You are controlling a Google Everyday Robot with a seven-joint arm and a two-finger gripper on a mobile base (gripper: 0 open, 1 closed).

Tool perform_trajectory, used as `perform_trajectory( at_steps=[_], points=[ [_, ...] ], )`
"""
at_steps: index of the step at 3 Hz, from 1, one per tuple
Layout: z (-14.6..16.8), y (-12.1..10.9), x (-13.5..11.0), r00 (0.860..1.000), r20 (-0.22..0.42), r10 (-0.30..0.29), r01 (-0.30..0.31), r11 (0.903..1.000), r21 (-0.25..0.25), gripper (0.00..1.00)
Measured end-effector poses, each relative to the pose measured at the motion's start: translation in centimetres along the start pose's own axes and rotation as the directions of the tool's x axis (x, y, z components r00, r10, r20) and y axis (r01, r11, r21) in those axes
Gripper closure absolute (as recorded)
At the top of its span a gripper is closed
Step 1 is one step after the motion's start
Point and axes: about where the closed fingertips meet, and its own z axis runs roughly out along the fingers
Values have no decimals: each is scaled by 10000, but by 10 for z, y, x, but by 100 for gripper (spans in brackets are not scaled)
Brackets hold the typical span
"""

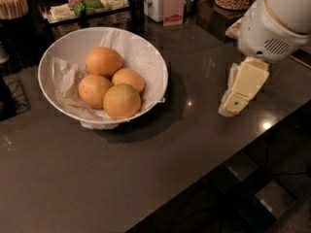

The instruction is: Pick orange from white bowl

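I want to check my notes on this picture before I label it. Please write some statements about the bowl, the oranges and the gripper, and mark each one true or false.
1. The white bowl holds four oranges. True.
2. The gripper is inside the bowl. False: it hangs over the table, right of the bowl and apart from it.
3. The orange, the largest and deepest in colour, lies at the back of the bowl. True.
4. The bowl is lined with blue cloth. False: the lining is crinkled white paper.
5. The gripper holds an orange. False: all four lie in the bowl.
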Motion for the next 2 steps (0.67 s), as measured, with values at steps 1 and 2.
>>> perform_trajectory(
  at_steps=[1,2],
  points=[
    [9,-11,-32,9977,681,-29,25,10000,52,0],
    [5,-9,-41,9958,577,-708,691,9971,306,0]
  ],
)
